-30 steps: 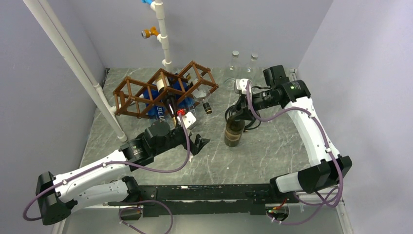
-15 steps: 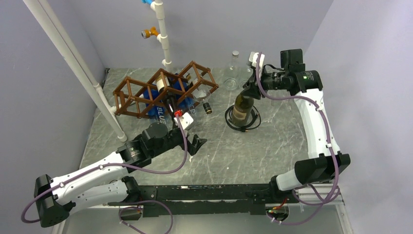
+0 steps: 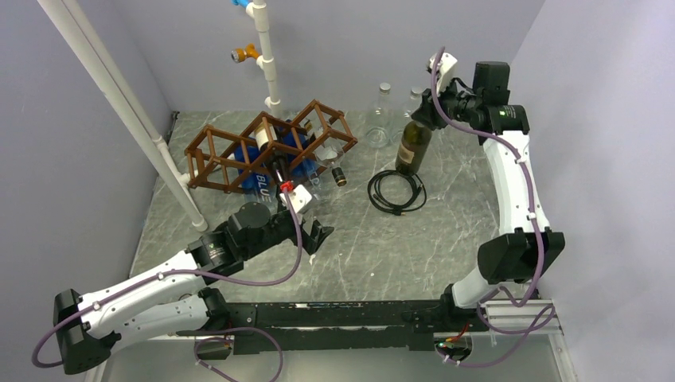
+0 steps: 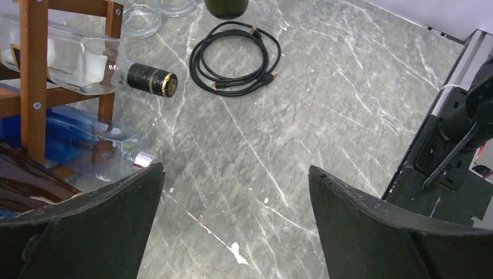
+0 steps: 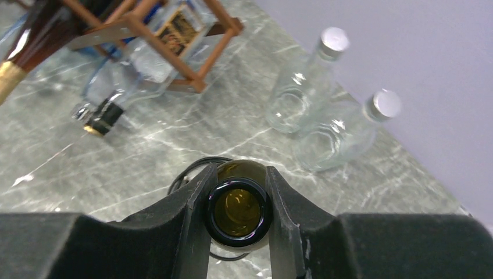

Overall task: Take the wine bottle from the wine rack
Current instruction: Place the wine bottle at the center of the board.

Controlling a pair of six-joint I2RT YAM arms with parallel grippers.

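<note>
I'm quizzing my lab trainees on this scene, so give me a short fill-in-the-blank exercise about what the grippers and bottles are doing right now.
1. The right gripper is shut on the wine bottle's ___.
2. The left gripper is ___ and holds nothing.
3. The coiled cable on the table is ___ in colour.
4. ___ clear bottles with silver caps stand upright.
Missing words: neck; open; black; two.

Left gripper (image 4: 235,171) and right gripper (image 5: 238,197) are black wedges; behind the jaws, white shells (image 3: 513,183), mauve cables (image 3: 300,239) (loosely looped).
</note>
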